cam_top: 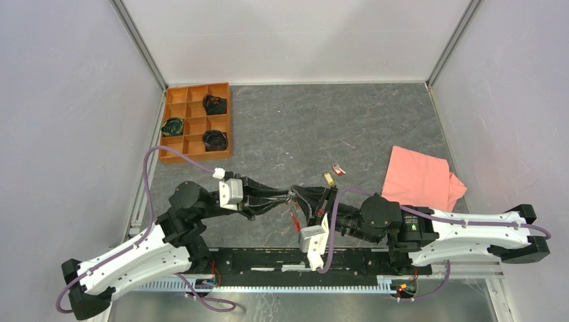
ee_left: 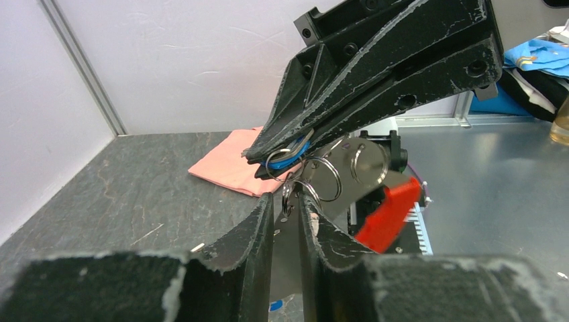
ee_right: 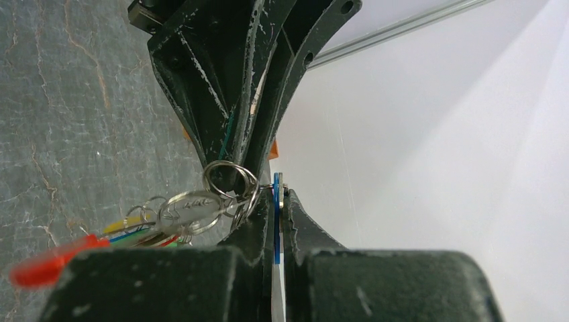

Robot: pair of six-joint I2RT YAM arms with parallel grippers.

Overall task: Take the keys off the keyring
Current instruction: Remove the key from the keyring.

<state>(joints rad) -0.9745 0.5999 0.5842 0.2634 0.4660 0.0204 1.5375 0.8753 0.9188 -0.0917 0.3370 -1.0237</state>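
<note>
Left wrist view: left claw (ee_left: pixel 287 200) closing on a ring of the keyring (ee_left: pixel 321 176), red strap (ee_left: pixel 389 213) hanging just right of it. Right claw (ee_left: pixel 262 154), tip to tip above, is clamped on the blue key (ee_left: pixel 287 158). Other keys (ee_right: pixel 144 227) dangle beside both claws, above the worktop (ee_left: pixel 134 194). A yellow key (cam_top: pixel 328 178) lies loose just beyond.

My fingers (ee_left: pixel 258 228) were black, scuffed pale at the edges. The keyring (ee_left: pixel 322 176) was silver, its strap (ee_left: pixel 389 211) red. One key (ee_right: pixel 276 215) was blue; other keys (ee_right: pixel 131 223) showed yellow and green. Cloth (cam_top: pixel 423 180) was pink, tray (cam_top: pixel 196 121) orange, table (cam_top: pixel 302 127) grey with paler veins.
</note>
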